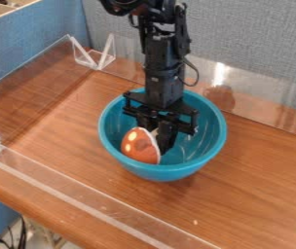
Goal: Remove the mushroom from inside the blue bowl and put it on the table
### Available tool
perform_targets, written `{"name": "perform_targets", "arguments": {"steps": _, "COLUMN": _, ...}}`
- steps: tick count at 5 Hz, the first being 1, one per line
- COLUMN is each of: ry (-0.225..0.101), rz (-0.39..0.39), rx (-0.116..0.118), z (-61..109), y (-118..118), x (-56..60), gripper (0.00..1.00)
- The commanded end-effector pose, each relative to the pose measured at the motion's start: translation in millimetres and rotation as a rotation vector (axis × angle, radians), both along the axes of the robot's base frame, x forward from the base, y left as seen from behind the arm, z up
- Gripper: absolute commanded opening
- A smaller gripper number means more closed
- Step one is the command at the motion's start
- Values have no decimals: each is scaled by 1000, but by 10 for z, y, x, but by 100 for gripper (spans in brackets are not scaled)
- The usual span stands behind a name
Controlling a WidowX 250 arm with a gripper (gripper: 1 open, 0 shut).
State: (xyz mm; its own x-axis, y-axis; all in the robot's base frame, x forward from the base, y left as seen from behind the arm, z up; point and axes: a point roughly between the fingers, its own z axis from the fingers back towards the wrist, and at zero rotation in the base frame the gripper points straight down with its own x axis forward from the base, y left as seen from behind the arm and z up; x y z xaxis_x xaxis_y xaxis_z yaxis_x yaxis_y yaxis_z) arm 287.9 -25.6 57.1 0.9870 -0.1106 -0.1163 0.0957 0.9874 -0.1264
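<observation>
Table (59, 165) of reddish-brown wood grain, its clear low wall running along the near edge. On it I find the blue bowl (204, 159), upright, between the back edge and that near wall. My black gripper (158, 134) reaches down into the bowl, jaws clenched on the mushroom (140, 146). The mushroom sits inside the bowl, orange cap toward the bowl's near-left side.

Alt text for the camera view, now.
Black robot arm reaches into a glossy teal-blue round plastic bowl, its tool shut at an orange-brown-capped toy mushroom inside. The bowl sits on a reddish-brown wood-grain table before a grey textured panel.
</observation>
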Motion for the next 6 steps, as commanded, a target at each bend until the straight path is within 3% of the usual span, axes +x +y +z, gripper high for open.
{"name": "perform_targets", "arguments": {"steps": 1, "ry": -73, "rz": 20, "rx": -6, "z": 220, "y": -41, "x": 48, "gripper": 0}}
{"name": "perform_targets", "arguments": {"steps": 3, "ry": -70, "rz": 55, "rx": -13, "z": 245, "y": -193, "x": 67, "gripper": 0}}
{"name": "perform_targets", "arguments": {"steps": 4, "ry": -69, "rz": 83, "rx": -18, "z": 247, "y": -225, "x": 142, "gripper": 0}}
{"name": "perform_targets", "arguments": {"steps": 5, "ry": -89, "rz": 88, "rx": -21, "z": 557, "y": -95, "x": 206, "gripper": 0}}
{"name": "perform_targets", "arguments": {"steps": 6, "ry": -143, "rz": 121, "rx": -10, "z": 1035, "y": 229, "x": 403, "gripper": 0}}
